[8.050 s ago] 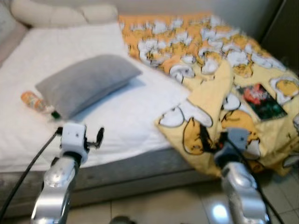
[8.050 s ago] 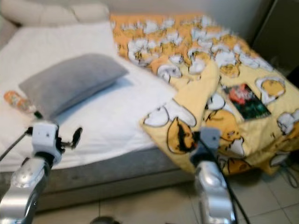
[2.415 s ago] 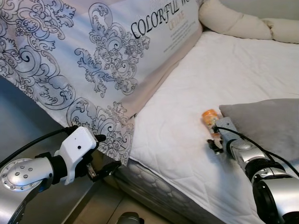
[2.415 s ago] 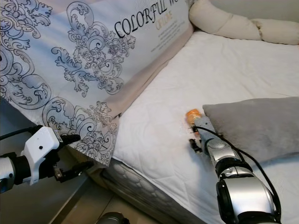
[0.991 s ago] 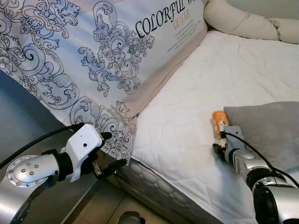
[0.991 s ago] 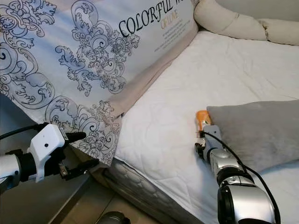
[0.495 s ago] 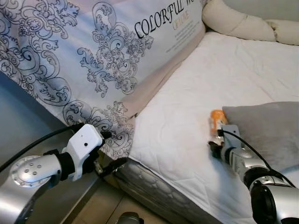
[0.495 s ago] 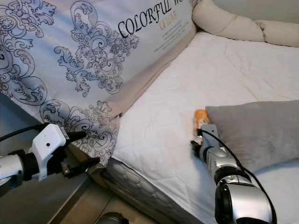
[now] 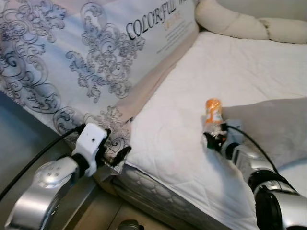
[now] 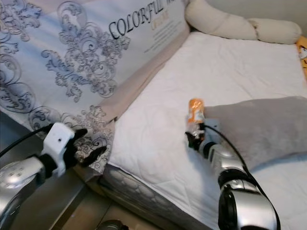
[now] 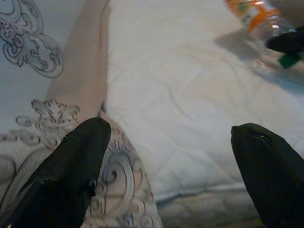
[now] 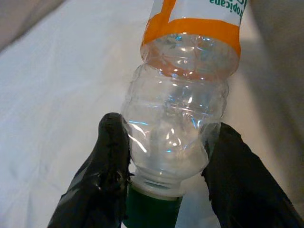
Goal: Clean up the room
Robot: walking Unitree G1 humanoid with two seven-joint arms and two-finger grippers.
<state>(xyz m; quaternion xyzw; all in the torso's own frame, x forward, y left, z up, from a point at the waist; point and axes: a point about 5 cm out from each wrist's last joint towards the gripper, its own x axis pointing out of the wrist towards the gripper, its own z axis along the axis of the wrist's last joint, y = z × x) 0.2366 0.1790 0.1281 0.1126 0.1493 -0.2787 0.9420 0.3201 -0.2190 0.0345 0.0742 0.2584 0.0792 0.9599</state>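
A clear plastic bottle (image 9: pixel 211 110) with an orange label and a green cap is held over the white mattress (image 9: pixel 249 72), by the edge of a grey pillow (image 9: pixel 273 122). My right gripper (image 9: pixel 213 140) is at its cap end. In the right wrist view the two black fingers (image 12: pixel 114 156) press on either side of the bottle (image 12: pixel 183 95) just above the green cap, shut on it. My left gripper (image 9: pixel 117 157) hangs open by the bed's near corner, beside the patterned cover; its wrist view shows the fingers (image 11: pixel 71 166) spread wide with nothing between them.
A large white-and-grey patterned cover (image 9: pixel 96 57) printed "COLORFUL" drapes over the bed's left side. A cream bolster (image 9: pixel 235 26) lies along the head of the bed. The grey mattress edge (image 9: pixel 158 196) and tiled floor are below.
The camera has shifted a little. My right gripper has moved down to the bottle's cap end and closed its fingers around it. My left arm has drawn in closer to the bed's corner.
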